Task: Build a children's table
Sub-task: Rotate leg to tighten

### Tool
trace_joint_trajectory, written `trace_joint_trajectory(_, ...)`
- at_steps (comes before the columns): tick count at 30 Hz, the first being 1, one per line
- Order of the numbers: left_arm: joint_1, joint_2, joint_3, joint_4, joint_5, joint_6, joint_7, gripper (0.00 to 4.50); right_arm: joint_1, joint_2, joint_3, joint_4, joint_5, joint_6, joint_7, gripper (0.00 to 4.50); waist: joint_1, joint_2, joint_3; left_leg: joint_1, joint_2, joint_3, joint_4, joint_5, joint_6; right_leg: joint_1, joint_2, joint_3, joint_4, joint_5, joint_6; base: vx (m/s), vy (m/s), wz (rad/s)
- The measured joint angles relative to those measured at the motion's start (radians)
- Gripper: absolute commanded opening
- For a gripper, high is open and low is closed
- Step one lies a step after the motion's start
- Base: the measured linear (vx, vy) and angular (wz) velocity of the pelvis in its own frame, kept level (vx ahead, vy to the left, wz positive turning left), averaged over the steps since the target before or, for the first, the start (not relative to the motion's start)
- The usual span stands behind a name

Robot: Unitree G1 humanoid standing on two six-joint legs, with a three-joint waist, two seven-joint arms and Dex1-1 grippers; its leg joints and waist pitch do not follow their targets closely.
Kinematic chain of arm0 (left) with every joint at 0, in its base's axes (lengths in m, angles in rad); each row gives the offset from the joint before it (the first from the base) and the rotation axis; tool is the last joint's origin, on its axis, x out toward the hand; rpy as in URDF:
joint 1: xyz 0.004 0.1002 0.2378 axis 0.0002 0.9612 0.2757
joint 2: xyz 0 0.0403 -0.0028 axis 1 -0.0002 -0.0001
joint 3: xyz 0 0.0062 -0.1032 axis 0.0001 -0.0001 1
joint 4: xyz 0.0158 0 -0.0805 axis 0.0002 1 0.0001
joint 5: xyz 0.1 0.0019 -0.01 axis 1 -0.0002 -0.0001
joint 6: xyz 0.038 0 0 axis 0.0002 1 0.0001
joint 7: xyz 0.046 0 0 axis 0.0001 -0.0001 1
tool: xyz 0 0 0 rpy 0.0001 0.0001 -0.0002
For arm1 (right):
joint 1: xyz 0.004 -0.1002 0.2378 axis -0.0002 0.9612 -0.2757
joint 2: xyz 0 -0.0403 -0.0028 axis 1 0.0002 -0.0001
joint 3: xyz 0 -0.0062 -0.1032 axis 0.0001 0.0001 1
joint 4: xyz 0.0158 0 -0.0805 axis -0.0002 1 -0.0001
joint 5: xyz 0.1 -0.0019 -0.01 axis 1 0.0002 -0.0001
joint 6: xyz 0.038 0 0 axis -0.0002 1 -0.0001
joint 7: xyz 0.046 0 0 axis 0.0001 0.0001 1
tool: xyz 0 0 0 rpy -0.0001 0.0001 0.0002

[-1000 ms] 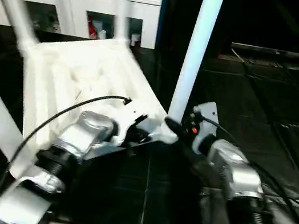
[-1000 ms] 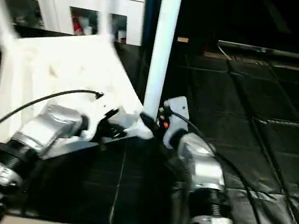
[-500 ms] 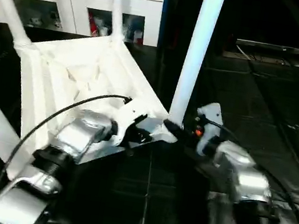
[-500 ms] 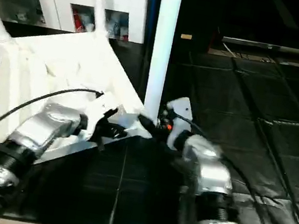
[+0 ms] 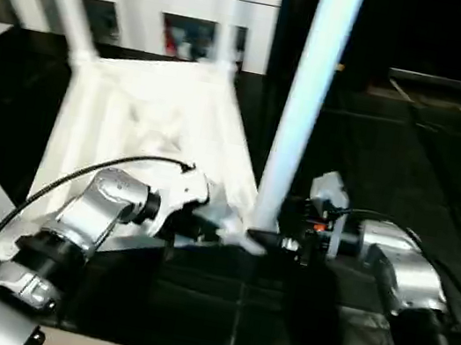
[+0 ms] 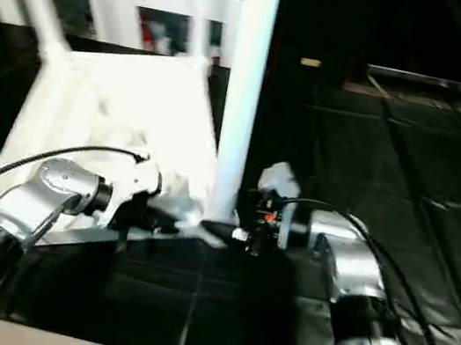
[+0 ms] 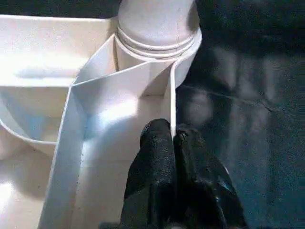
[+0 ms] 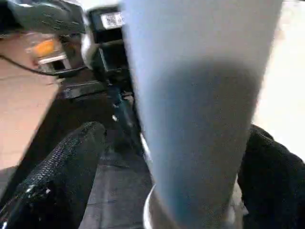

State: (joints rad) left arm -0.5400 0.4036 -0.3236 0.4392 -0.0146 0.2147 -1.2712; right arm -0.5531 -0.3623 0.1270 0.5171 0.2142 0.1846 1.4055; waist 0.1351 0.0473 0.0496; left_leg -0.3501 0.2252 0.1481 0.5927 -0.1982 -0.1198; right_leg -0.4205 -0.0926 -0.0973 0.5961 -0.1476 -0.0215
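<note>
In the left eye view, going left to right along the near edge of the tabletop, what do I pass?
left gripper pinching the tabletop rim → near upright leg in its corner socket → right gripper, open around that leg's base

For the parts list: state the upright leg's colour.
White, like the tabletop; the leg shows best in the right eye view.

Support surface: black quilted mat (image 5: 413,151). Resting directly on it: the inverted white table top (image 5: 151,114), apparently lying flat, legs (image 5: 311,97) pointing upward.
</note>
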Motion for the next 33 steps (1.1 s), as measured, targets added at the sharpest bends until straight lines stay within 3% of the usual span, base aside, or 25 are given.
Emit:
trace_joint_trajectory(4,0.011,0.036,-0.011,-0.01,-0.01,-0.035,-0.062,0.0,0.0,-0.039,0.042,0.004,0.011,0.0,0.118,4.34,0.009,0.0,0.0,-0.001,0.0,0.0,0.001,0.0,0.0,0.0,0.0,0.0,0.0,0.0,0.0,0.0,0.0,0.0)
trace_joint_trajectory(5,0.013,0.04,-0.012,-0.011,-0.01,-0.039,-0.073,0.0,0.0,-0.044,0.045,0.006,0.011,0.001,0.133,4.08,0.01,0.0,0.0,-0.002,0.0,0.0,0.001,0.0,0.0,0.001,0.0,0.0,0.001,0.0,0.0,0.0,0.0,0.0)
trace_joint_trajectory(8,0.015,0.054,-0.026,-0.023,-0.012,-0.045,-0.098,0.0,-0.002,-0.048,0.049,0.016,0.013,0.006,0.167,4.0,0.01,0.0,0.0,-0.001,0.0,0.0,0.001,0.0,0.0,0.002,0.0,0.0,0.001,0.0,0.0,0.0,0.0,0.0)
trace_joint_trajectory(16,0.017,0.064,-0.043,-0.03,-0.012,-0.071,-0.134,0.0,-0.01,-0.052,0.08,0.05,0.019,-0.001,0.195,3.14,0.012,-0.001,0.0,-0.002,0.0,0.0,0.001,0.0,0.0,0.002,0.0,0.0,0.002,0.0,0.001,0.0,0.0,0.0)
trace_joint_trajectory(25,0.016,0.066,-0.045,-0.031,-0.012,-0.075,-0.14,0.0,-0.022,-0.025,0.078,0.078,0.015,-0.036,0.185,2.53,0.012,-0.001,0.0,-0.001,0.0,0.0,0.001,0.0,0.0,0.002,0.0,0.0,0.003,-0.001,0.001,0.0,0.0,0.0)
trace_joint_trajectory(27,0.017,0.067,-0.045,-0.031,-0.012,-0.076,-0.14,0.0,-0.022,-0.025,0.078,0.078,0.016,-0.037,0.182,2.22,0.011,-0.001,0.0,-0.001,0.0,0.0,0.001,0.0,0.0,0.002,0.0,0.0,0.003,-0.001,0.001,0.0,0.0,0.0)
trace_joint_trajectory(33,0.016,0.067,-0.043,-0.031,-0.016,-0.069,-0.14,0.0,-0.01,-0.021,0.07,0.062,0.026,-0.019,0.167,2.05,0.011,0.0,0.0,-0.001,0.0,0.0,0.001,0.0,0.0,0.002,0.0,0.0,0.004,-0.001,0.001,0.0,0.0,0.0)
